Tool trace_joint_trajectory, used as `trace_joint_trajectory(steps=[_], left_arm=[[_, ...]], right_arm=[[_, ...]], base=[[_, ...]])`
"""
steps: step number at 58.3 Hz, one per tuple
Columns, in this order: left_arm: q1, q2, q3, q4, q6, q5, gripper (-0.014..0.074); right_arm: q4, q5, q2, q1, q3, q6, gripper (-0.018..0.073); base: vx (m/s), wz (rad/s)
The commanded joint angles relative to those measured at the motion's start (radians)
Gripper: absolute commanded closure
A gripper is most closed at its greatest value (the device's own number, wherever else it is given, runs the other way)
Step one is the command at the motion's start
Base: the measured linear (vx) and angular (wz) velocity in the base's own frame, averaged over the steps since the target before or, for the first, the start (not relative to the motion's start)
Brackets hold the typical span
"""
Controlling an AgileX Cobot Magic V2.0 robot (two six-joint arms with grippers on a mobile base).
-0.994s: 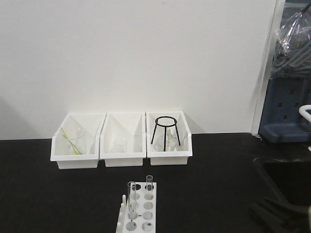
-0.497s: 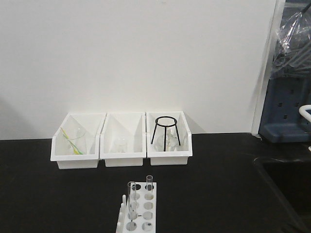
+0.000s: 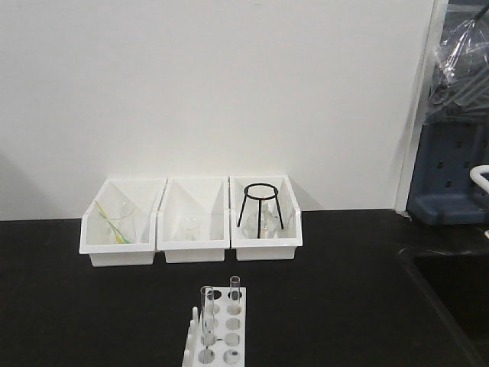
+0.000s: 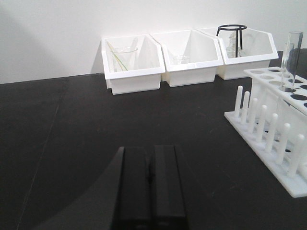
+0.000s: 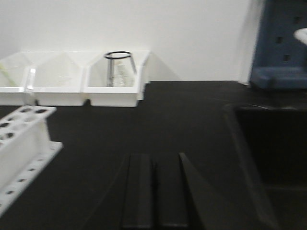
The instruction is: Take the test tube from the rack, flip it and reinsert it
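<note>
1. Two claws sit low over the black counter (image 3: 76, 306), each seen only from its own wrist camera: the left claw (image 4: 149, 191) and the right claw (image 5: 153, 191) both have their dark fingers pressed together with only a thin seam between them, and neither holds anything.
2. Just beyond them, at the near middle of the counter, stands the rack (image 3: 218, 332), a white block with round holes on top and a row of short upright pegs (image 4: 268, 127) along its left side.
3. In the rack, two clear test tubes stand upright: a nearer test tube (image 3: 207, 312) in the left row of holes and a farther test tube (image 3: 234, 294) in the right row at the back end.
4. Farther back, against the white wall (image 3: 214, 92), three white bins touch side by side. The left bin (image 3: 122, 248) holds a clear beaker with a yellow-green stick, the middle bin (image 3: 194, 248) a small clear glass, and the right bin (image 3: 266, 245) a black wire tripod stand (image 3: 260, 205).
5. At the far right stands a blue-grey unit (image 3: 451, 172).
</note>
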Motion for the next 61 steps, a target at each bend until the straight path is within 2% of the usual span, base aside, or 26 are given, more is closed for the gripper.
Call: trace_joint_trajectory(steps=[1,7,15,61], left_arm=[[0.0,-0.008,-0.004,-0.005,-0.01,-0.082,0.0603],[0.0,-0.008,-0.004,-0.005,-0.01,-0.082,0.0603],[0.0,-0.008,-0.004,-0.005,-0.01,-0.082,0.0603],[0.0,-0.007,-0.004,-0.005,-0.01,-0.082,0.0603]], right_arm=[[0.045,-0.075,-0.076,-0.089,0.044,-0.092,0.057],[0.087,-0.082,-0.179,-0.134,0.116,-0.107,0.057],[0.121,-0.02,-0.301,-0.133,0.154,-0.106,0.057],[0.115,-0.018,-0.297,-0.133,0.154,-0.106,0.057]], base=[[0.0,0.0],[0.0,0.0],[0.0,0.0],[0.0,0.0]])
